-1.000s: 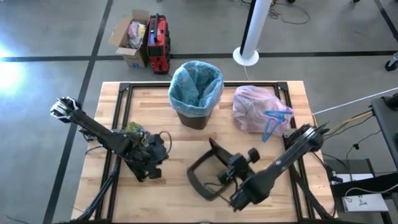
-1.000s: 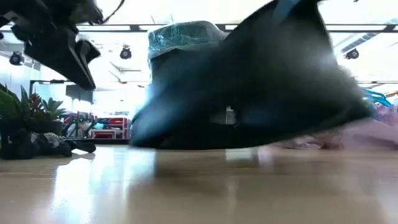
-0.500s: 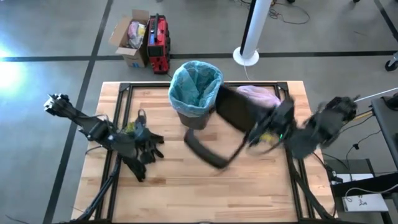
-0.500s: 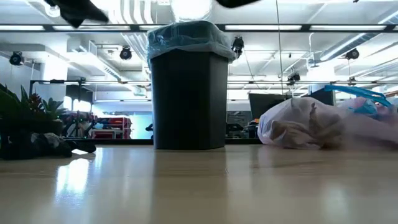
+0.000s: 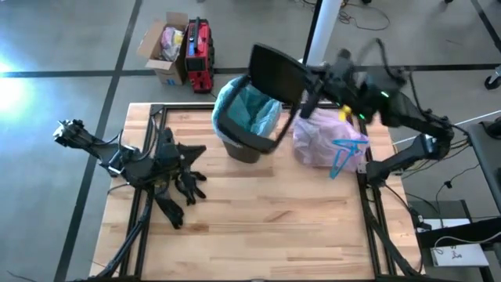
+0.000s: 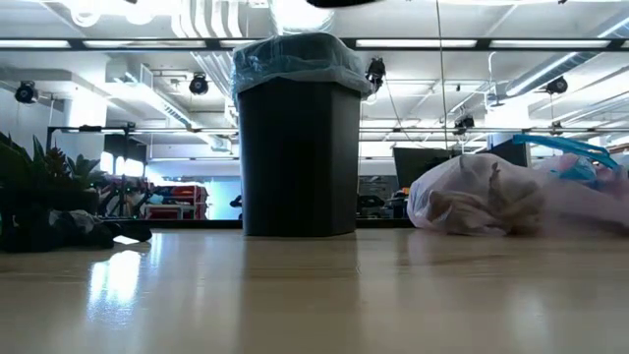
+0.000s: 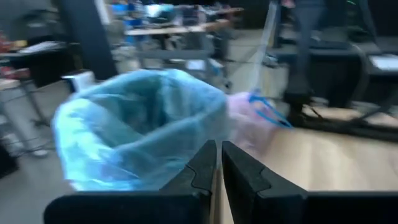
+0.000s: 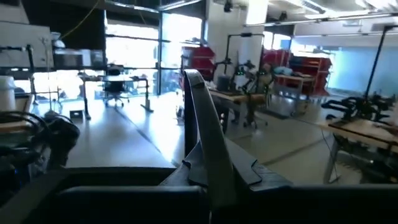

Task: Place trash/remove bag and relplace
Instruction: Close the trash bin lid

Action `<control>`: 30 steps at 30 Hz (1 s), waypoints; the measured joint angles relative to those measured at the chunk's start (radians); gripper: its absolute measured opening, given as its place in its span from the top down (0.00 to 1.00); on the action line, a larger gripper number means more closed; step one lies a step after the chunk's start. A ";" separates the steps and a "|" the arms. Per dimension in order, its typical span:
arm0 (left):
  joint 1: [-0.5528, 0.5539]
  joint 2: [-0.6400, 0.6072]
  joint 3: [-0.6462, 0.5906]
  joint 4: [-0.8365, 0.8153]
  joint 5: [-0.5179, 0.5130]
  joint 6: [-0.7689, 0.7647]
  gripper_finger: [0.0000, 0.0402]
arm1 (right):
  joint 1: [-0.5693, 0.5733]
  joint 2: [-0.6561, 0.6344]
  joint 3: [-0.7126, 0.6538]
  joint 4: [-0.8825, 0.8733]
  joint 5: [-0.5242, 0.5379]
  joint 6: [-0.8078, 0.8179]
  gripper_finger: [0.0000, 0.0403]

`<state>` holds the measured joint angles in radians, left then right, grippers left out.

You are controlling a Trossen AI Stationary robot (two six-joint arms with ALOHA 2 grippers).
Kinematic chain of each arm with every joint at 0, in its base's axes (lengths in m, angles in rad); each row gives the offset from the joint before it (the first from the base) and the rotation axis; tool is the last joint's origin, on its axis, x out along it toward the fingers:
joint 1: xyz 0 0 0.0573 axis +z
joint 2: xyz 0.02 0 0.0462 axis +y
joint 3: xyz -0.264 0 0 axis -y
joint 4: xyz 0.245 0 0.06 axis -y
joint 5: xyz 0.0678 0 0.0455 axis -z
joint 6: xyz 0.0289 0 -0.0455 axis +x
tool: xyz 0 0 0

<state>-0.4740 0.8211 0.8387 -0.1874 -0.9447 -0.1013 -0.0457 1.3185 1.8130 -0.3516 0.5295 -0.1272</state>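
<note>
While the left gripper (image 5: 188, 168) waits at nine o'clock, fingers together on nothing, the bin (image 5: 246, 117) with its blue liner (image 5: 249, 106) stands at twelve. The right gripper (image 5: 305, 78), clamped on a black lid (image 5: 262, 92), hangs over it and could knock it over. The bag (image 5: 325, 137) lies at one o'clock. No writing is legible.

The left gripper (image 7: 217, 163) is hovering high at the table's left side, its fingers (image 7: 200, 167) pressing together. The right gripper (image 8: 214, 168) is hanging raised behind the table's far edge, fingers (image 8: 249, 169) clamping a dark rim between them.
</note>
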 joint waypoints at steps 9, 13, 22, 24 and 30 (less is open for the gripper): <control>0.129 -0.025 -0.001 0.437 -0.035 0.070 0.97 | -0.380 0.152 -0.002 0.017 -0.400 0.052 1.00; 0.208 -0.039 -0.001 0.539 -0.034 0.108 0.97 | -0.440 0.224 -0.002 0.091 -0.577 0.021 1.00; 0.321 -0.028 -0.001 0.536 -0.015 0.063 0.97 | -0.483 0.275 -0.002 0.059 -0.660 -0.042 1.00; 0.364 -0.029 -0.001 0.533 0.044 0.042 0.97 | -0.482 0.269 -0.002 0.068 -0.657 -0.034 1.00; 0.579 -0.028 -0.001 0.469 0.302 -0.099 0.97 | -0.468 0.268 -0.015 0.072 -0.663 -0.015 1.00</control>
<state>0.1050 0.7932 0.8379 0.2811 -0.6429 -0.2001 -0.5142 1.5864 1.7976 -0.2794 -0.1330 -0.1420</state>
